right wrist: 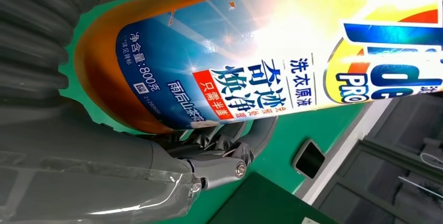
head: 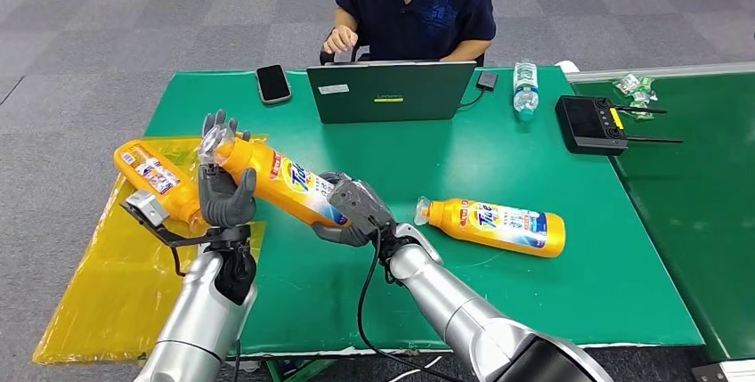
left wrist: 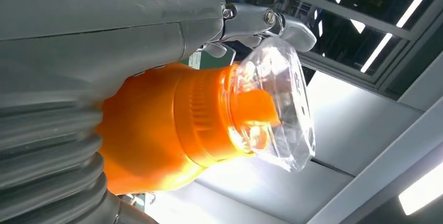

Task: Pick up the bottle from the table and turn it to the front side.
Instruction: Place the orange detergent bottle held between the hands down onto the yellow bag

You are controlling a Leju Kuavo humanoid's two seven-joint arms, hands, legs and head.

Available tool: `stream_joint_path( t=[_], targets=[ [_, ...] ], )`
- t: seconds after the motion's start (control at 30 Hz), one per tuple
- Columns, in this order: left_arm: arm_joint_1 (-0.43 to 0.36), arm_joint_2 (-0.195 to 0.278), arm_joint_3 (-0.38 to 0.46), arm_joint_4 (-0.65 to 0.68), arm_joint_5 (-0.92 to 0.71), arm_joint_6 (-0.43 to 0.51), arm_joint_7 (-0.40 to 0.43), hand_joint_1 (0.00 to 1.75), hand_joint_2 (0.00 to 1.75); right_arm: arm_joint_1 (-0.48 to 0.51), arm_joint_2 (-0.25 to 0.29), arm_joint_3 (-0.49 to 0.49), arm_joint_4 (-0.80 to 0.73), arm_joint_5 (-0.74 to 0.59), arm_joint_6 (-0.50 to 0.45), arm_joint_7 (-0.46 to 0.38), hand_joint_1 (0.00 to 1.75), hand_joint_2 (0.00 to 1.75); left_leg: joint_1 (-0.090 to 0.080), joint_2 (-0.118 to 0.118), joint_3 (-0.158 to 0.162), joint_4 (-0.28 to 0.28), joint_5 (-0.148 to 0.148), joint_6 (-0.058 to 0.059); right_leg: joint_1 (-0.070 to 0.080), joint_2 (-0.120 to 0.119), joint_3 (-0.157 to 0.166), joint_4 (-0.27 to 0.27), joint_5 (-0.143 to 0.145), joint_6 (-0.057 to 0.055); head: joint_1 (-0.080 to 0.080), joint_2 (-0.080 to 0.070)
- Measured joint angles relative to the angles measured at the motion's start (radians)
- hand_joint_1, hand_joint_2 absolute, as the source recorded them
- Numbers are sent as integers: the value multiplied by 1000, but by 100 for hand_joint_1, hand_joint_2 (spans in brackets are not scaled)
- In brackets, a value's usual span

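while right hand [head: 356,211] grips its base, left hand [head: 224,188] open at neck, bottle [head: 283,181] hangs above table [head: 499,155].

Right robot hand [head: 354,213] holds bottle [head: 278,181] aloft.

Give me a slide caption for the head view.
The right robot hand holds an orange Tide detergent bottle above the green table.
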Motion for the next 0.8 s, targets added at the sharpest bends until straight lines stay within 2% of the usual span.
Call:
stream_joint_path(
  t=[0.13,0.17,0.27,0.3,0.8],
  targets=[
    [1,0,-13,28,38,-18,1,0,175,1,1,0,0,-1,-3,0,175,175,0,0,0,0,0,0,0,0,0,0,0,0,0,0],
    [1,0,-16,34,42,-20,1,14,175,1,1,0,0,-1,-4,0,175,175,0,0,0,0,0,0,0,0,0,0,0,0,0,0],
    [2,0,-25,57,58,-24,3,145,175,4,1,0,0,-1,-8,0,175,175,0,0,0,0,0,0,0,0,0,0,0,0,0,0],
    [3,0,-29,68,63,-26,3,175,175,6,1,0,0,-2,-10,0,175,175,0,0,0,0,0,0,0,0,0,0,0,0,0,0],
    [16,-8,-50,179,100,-43,1,175,175,42,-1,0,2,-8,-30,7,175,175,0,0,0,0,0,0,0,0,0,0,0,0,0,0]
  ],
)
